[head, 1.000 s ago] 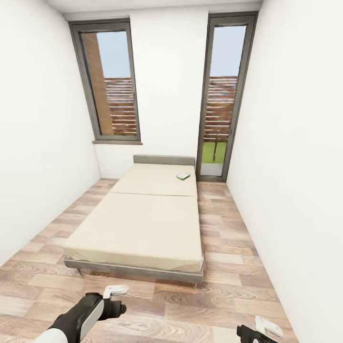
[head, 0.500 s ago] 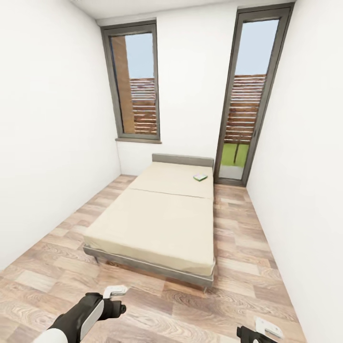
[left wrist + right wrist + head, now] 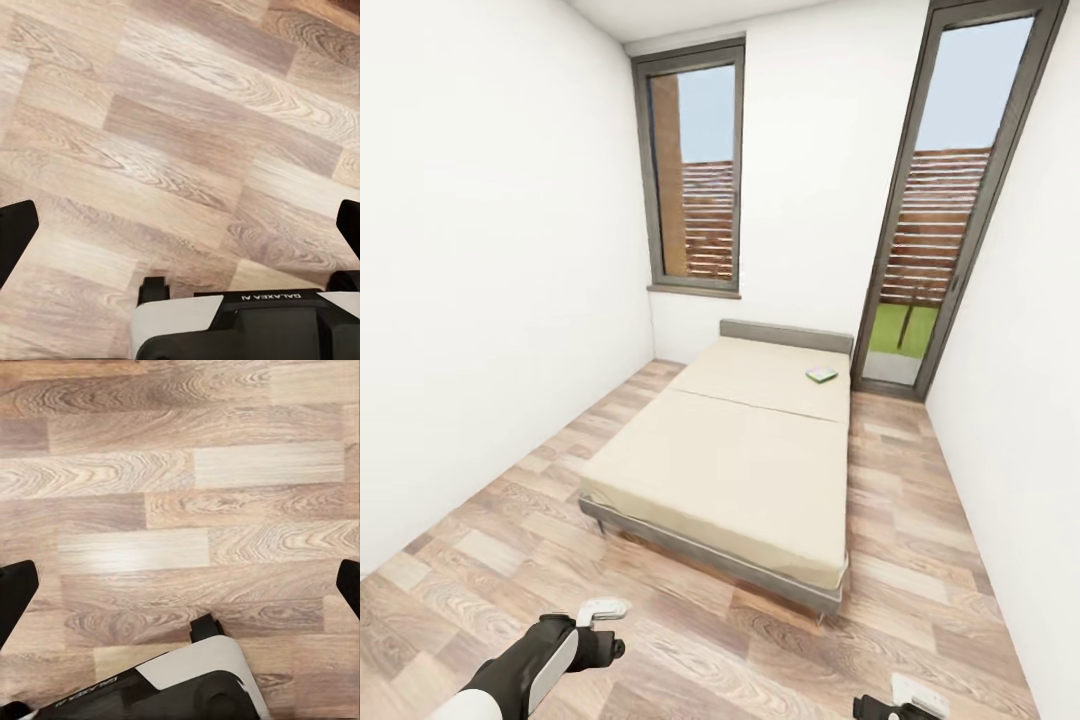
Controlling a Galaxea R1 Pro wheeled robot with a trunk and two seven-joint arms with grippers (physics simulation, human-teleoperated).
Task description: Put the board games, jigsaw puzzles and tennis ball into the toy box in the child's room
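left gripper (image 3: 603, 608) wide apart over wood floor (image 3: 690, 650), empty

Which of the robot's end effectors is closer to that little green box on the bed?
Right, though only roughly. The right end effector sits more directly below the board game; the left end effector is off to its left. Both are far from it.

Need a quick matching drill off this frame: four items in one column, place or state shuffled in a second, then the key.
Items
1. board game
2. bed
3. left tool
4. glass door

Place or state
A. far wall, right of the window
B. open above the plank floor, holding nothing
C. far right corner of the bed top, near the headboard
D. cream-topped, standing on the plank floor

Pairs: 1-C, 2-D, 3-B, 4-A
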